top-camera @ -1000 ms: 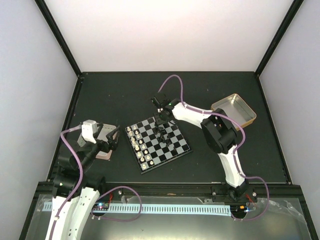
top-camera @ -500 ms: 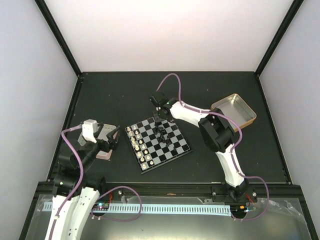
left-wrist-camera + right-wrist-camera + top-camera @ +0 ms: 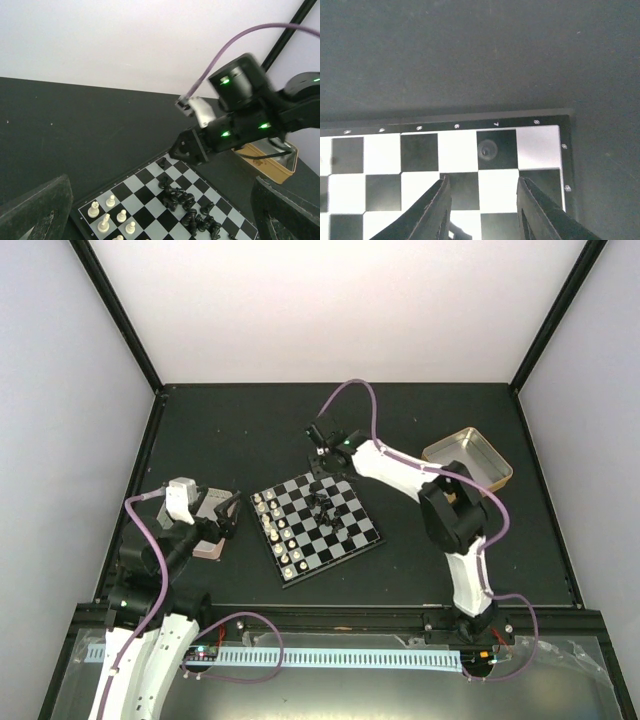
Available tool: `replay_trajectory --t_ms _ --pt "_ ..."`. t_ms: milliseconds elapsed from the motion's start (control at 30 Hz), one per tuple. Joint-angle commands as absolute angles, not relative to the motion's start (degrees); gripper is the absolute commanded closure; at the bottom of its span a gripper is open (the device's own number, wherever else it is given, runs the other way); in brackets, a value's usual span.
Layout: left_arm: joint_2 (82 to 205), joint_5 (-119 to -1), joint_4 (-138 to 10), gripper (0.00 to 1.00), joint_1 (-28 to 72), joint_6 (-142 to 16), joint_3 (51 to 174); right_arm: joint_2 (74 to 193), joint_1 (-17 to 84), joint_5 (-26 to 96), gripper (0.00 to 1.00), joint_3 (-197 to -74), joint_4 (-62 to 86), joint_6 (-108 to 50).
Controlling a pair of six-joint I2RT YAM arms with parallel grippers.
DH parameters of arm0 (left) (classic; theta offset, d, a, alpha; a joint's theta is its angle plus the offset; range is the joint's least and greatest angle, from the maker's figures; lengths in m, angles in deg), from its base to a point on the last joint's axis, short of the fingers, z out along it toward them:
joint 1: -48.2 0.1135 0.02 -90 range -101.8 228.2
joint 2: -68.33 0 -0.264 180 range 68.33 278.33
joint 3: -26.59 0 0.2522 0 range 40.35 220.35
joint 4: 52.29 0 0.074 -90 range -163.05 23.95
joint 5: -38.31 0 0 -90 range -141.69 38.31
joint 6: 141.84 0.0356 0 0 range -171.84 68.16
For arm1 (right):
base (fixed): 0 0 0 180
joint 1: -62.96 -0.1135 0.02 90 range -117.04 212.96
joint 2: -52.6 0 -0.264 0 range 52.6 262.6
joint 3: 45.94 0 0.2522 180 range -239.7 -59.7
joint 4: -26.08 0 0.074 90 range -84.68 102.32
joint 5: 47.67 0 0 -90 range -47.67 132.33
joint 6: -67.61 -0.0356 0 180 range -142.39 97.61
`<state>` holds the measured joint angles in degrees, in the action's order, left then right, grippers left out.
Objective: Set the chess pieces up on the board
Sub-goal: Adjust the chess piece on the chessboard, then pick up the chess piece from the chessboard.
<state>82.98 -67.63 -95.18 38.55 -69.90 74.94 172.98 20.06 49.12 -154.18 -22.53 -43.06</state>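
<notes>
The board (image 3: 352,539) lies mid-table, rotated. Cream-white chess pieces (image 3: 275,530) stand in two rows along its left edge. Black chess pieces (image 3: 325,508) lie heaped near its middle, also seen in the left wrist view (image 3: 192,207). One black piece (image 3: 487,149) stands alone on a dark square by the far corner, also visible in the left wrist view (image 3: 162,162). My right gripper (image 3: 322,462) is open and empty above that far corner, its fingers (image 3: 436,210) apart over the board's edge squares. My left gripper (image 3: 225,516) is open and empty, left of the board.
A gold tin (image 3: 468,460) sits at the right back. A silver-pink tray (image 3: 211,543) lies under my left gripper. The right arm's purple cable (image 3: 352,395) loops above the board's far side.
My right gripper has risen at the board's far corner, leaving one black piece standing there. The left arm has barely moved.
</notes>
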Motion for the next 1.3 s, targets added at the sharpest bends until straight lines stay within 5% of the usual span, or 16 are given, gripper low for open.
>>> replay_trajectory --t_ms 0,333,800,1267 --pt "83.68 -67.62 -95.41 0.01 38.71 -69.80 75.15 164.03 19.83 46.92 0.63 -149.65 -21.64 -43.28" --pt "84.27 -67.41 -95.55 0.01 38.66 -69.79 75.24 150.86 19.81 43.52 0.62 -132.69 -21.70 -42.89" --pt "84.38 -67.51 -95.71 0.01 38.71 -70.12 75.15 153.57 17.16 39.26 0.64 -129.32 -21.13 -43.00" --pt "84.78 -67.65 -95.76 0.01 38.69 -70.12 75.14 155.08 16.10 44.60 0.85 -129.58 -22.04 -43.78"
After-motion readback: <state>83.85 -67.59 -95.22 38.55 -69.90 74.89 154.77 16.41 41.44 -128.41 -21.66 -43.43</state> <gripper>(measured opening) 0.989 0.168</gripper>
